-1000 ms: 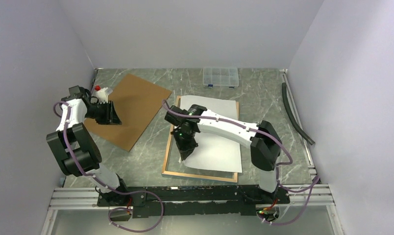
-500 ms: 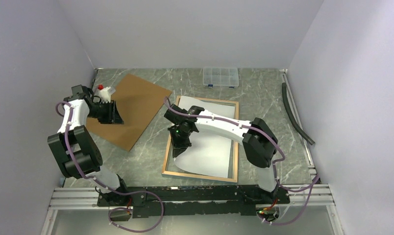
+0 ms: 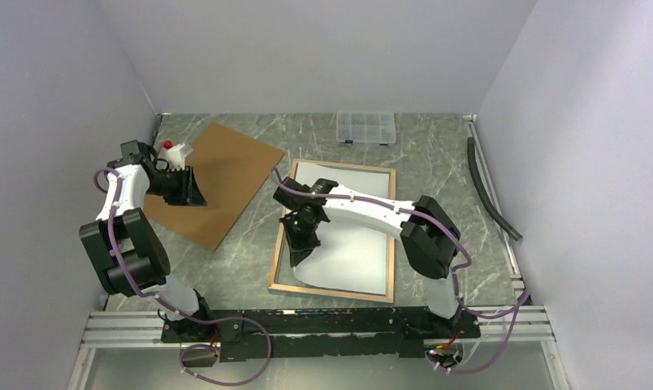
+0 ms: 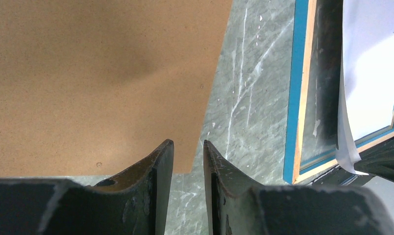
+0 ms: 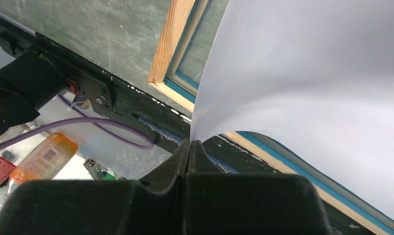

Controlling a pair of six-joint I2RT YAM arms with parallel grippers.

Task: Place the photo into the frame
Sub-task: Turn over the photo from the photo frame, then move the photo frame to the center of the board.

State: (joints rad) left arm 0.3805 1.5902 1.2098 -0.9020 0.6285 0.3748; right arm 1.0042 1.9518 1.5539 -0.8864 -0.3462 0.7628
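Note:
The frame (image 3: pixel 281 258) lies flat at the table's centre, tan rear side up, with its blue edge showing in the left wrist view (image 4: pixel 290 98) and right wrist view (image 5: pixel 170 44). The photo (image 3: pixel 352 231) lies white back up inside the frame. Its near-left corner curls up, as the right wrist view (image 5: pixel 307 73) shows. My right gripper (image 3: pixel 295 252) is shut on that corner (image 5: pixel 190 142). My left gripper (image 3: pixel 189 191) hovers over the brown backing board (image 3: pixel 218 175), jaws narrowly apart and empty (image 4: pixel 187 147).
A clear compartment box (image 3: pixel 365 127) stands at the back. A red and white part is fixed on the left arm. A black hose (image 3: pixel 490 191) lies along the right wall. The arms' mounting rail (image 3: pixel 307 321) runs along the near edge.
My right gripper has moved left with the photo's corner. The photo's right edge, which overhung the frame, now lies inside it. The left arm has barely moved.

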